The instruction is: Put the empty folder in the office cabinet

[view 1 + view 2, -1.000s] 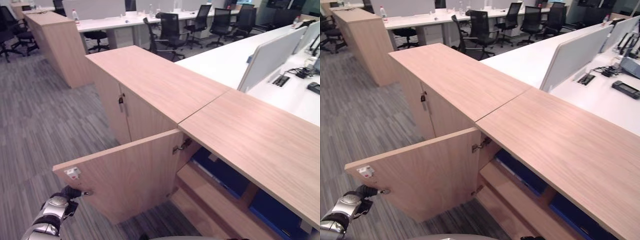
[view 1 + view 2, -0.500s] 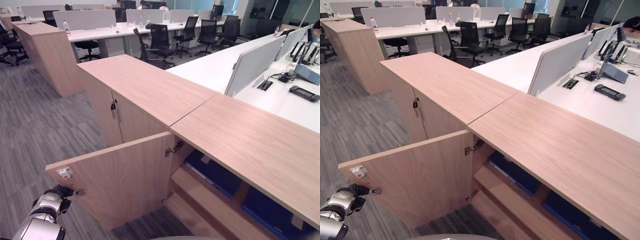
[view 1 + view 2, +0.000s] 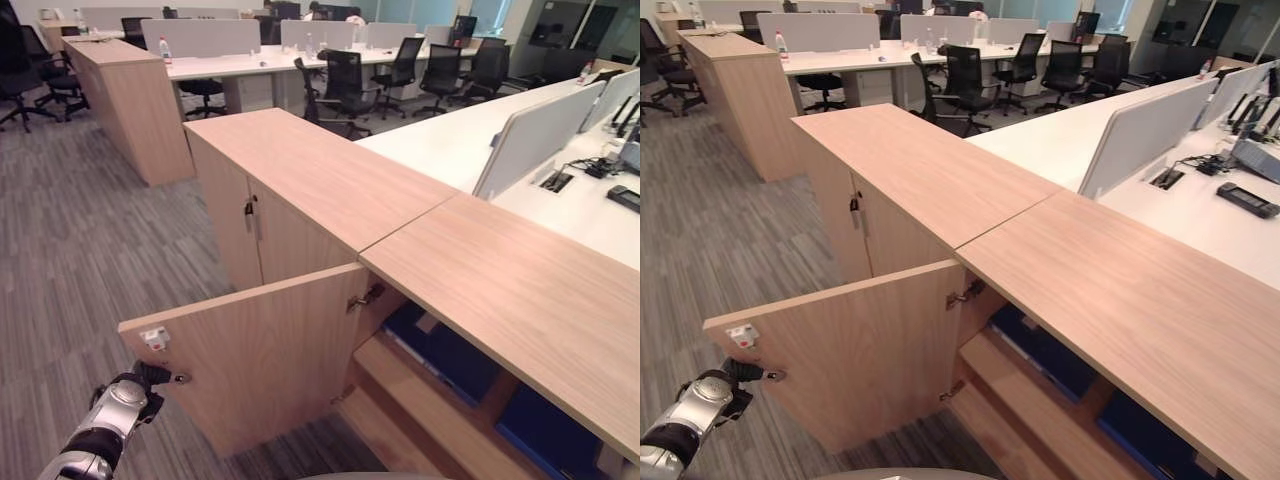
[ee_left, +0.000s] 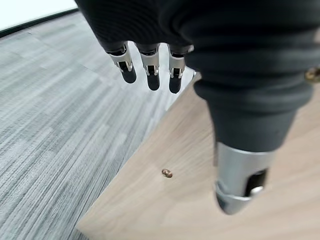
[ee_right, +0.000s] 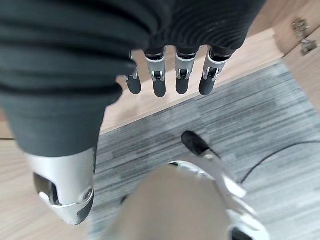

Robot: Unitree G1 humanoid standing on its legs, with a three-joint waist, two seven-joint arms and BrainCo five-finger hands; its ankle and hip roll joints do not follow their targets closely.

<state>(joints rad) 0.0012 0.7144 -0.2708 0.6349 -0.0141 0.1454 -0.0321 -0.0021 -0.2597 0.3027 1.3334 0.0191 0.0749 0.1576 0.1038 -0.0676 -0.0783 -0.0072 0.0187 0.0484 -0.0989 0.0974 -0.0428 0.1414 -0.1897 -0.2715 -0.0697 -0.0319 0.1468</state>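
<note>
The low wooden office cabinet [image 3: 500, 290] has its left door [image 3: 270, 350] swung open toward me. Inside, blue folders [image 3: 445, 350] stand under the top, above a wooden shelf [image 3: 430, 400]. My left hand [image 3: 135, 385] is at the door's free edge, beside a small metal knob [image 3: 180, 378]. In the left wrist view its fingers [image 4: 150, 70] are straight over the carpet past the door's edge and hold nothing. My right hand [image 5: 170, 75] hangs with straight fingers over the carpet by the cabinet's base, also holding nothing.
A closed cabinet [image 3: 300, 180] with keys in its lock [image 3: 249, 210] adjoins at the left. White desks with partitions [image 3: 535, 135] lie behind at the right. Office chairs [image 3: 345, 80] and another wooden cabinet [image 3: 130, 100] stand at the back. Grey carpet [image 3: 80, 260] covers the floor.
The camera has shifted, so the whole scene sits slightly differently. My left hand stays at the door's free edge and the door stands at about the same angle.
</note>
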